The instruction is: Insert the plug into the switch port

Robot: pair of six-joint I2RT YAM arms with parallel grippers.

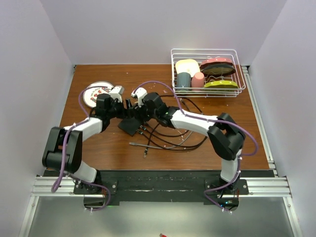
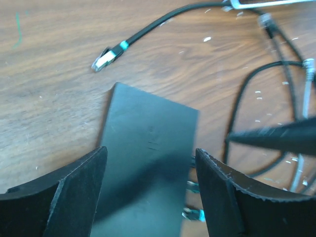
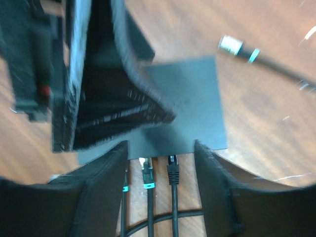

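Note:
The switch [image 1: 130, 126] is a flat matte-black box lying on the wooden table between both arms. In the left wrist view my left gripper [image 2: 150, 163] stands open, a finger on each side of the switch [image 2: 148, 138]. In the right wrist view my right gripper [image 3: 160, 150] is open at the switch's [image 3: 187, 98] port edge. A black plug [image 3: 171, 169] sits with its tip in a port, free between my fingers. A teal-banded plug [image 3: 147, 177] sits in the port beside it, and a third cable [image 3: 124, 187] runs by the left finger. The left gripper's blurred fingers [image 3: 108, 94] hang over the switch.
A loose teal-banded plug [image 2: 106, 59] lies on the wood beyond the switch. Black cables [image 1: 173, 138] loop to the right of it. A round white plate [image 1: 96, 94] lies at the back left, and a wire dish rack [image 1: 240, 71] with crockery stands at the back right.

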